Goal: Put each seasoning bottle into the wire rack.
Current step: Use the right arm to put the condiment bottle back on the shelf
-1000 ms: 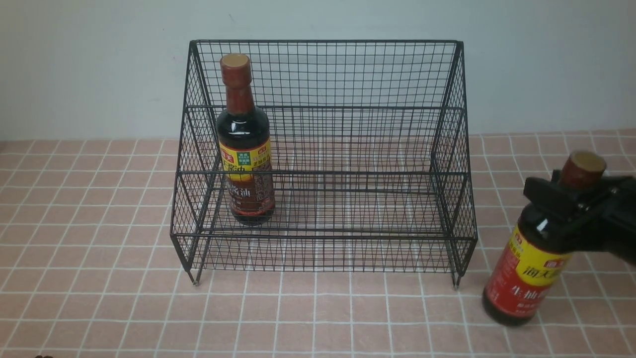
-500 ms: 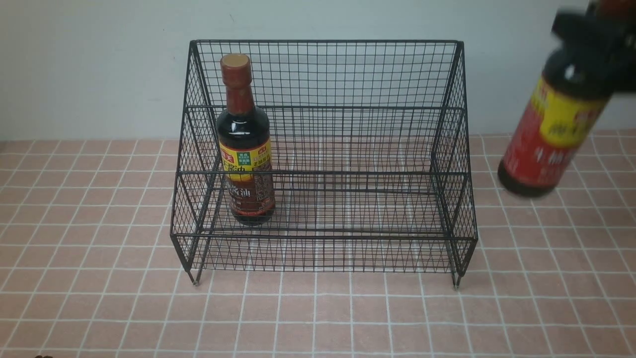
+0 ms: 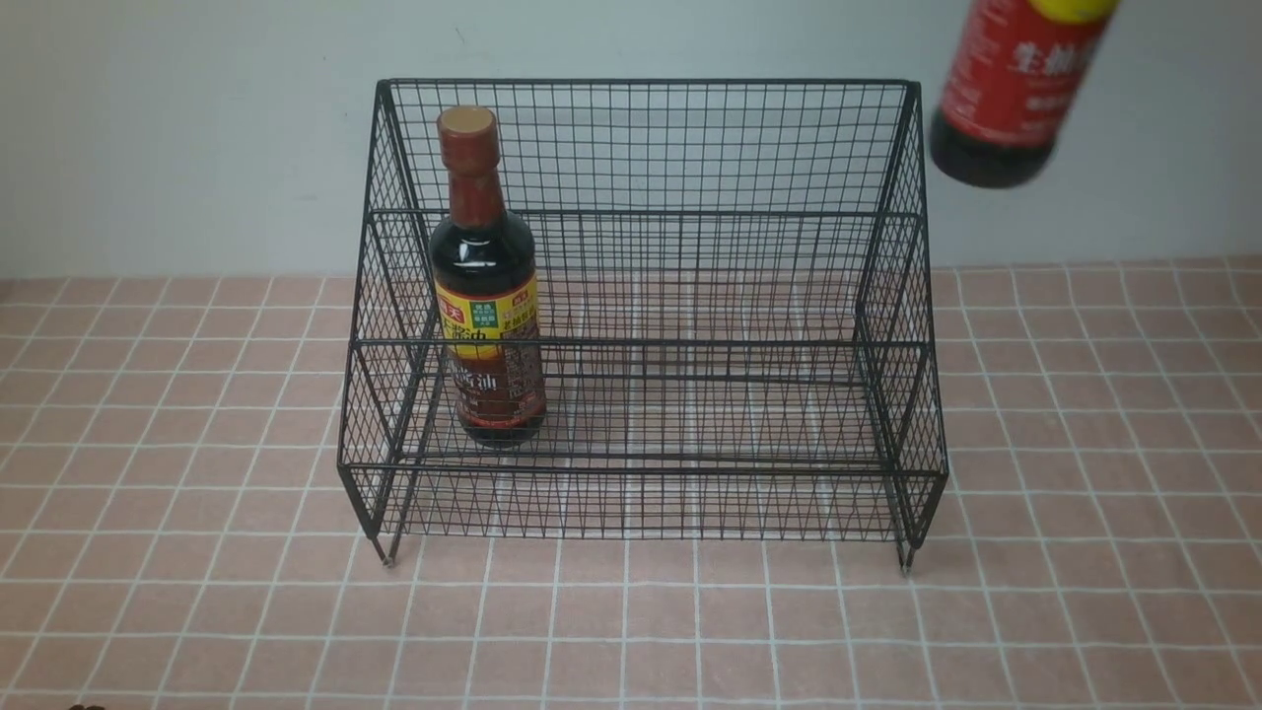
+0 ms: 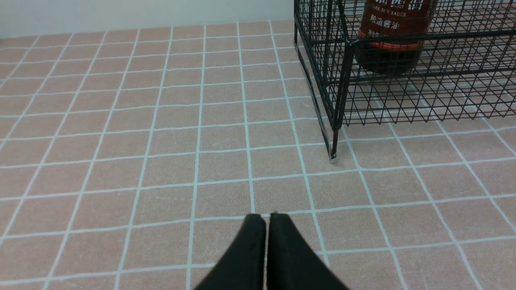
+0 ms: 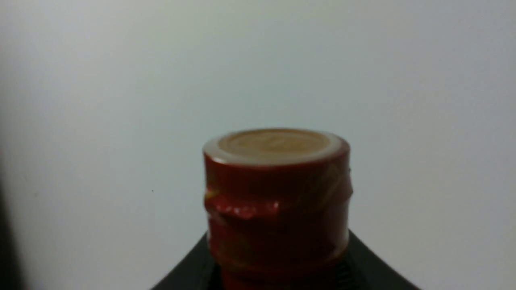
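The rack (image 3: 641, 296) is standing mid-way on the tiled top (image 3: 197, 592), with its tall back panel toward the wall (image 3: 197, 148) at 12 o'clock and its low front rail at 6. The brown bottle (image 3: 488, 325), dark with a yellow-and-brown label, is standing upright inside the rack on the 9 o'clock side. Its base is sitting on the lower front tier just behind the rail, and its tan cap is reaching nearly to the top of the back panel.

The red bottle (image 3: 1016, 89) is hanging in the air outside the rack, at about 1 o'clock from it, just past the upper corner of the back panel. It is tilting, with its base pointing toward 7 o'clock and its upper part cut off by the frame edge.

The right claw (image 5: 278, 278) is gripping the red bottle by the neck. In the right wrist view the black fingers (image 5: 375, 278) are hugging both sides of the reddish neck, and the tan cap is sticking out beyond them, blurred against the wall. The front view is not showing this claw.

The left claw (image 4: 266, 219) is pinched fully together, tip against tip, holding nothing. It is hovering over the tiles near the rack's front leg on the 9 o'clock side, apart from it.
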Controlling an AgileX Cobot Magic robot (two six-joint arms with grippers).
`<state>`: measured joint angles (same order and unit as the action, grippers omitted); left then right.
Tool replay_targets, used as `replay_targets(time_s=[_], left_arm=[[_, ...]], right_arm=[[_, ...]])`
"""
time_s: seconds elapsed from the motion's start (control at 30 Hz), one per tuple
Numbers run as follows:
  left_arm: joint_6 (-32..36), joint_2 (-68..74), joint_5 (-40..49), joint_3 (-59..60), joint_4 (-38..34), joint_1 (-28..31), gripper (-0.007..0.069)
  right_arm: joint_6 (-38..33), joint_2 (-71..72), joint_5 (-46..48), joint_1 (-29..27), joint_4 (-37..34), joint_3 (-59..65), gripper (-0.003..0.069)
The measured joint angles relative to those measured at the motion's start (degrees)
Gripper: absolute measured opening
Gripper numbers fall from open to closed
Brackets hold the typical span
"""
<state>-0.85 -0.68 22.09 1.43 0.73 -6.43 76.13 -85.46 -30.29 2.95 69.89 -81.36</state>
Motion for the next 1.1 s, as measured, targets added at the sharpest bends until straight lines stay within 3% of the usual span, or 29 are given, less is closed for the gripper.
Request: replay_targets(time_s=[0.33, 0.67, 0.9, 1.1], left_arm=[[0.00, 0.00, 0.00, 0.00, 0.00, 0.00, -0.0007], [0.00, 0.00, 0.00, 0.00, 0.00, 0.00, -0.0007], [0.00, 0.00, 0.00, 0.00, 0.00, 0.00, -0.0007], [0.00, 0.00, 0.00, 0.00, 0.00, 0.00, -0.0007]], right_arm=[[0.99, -12.23, 4.47, 6.75, 2.40, -11.27, 0.0269], [0.99, -20.40, 6.02, 8.11, 2.47, -17.61, 0.0269], [1.49, -22.23, 7.07, 8.16, 6.42, -17.76, 0.0268], [9.96, -23.03, 6.53, 8.16, 14.34, -17.83, 0.0268]])
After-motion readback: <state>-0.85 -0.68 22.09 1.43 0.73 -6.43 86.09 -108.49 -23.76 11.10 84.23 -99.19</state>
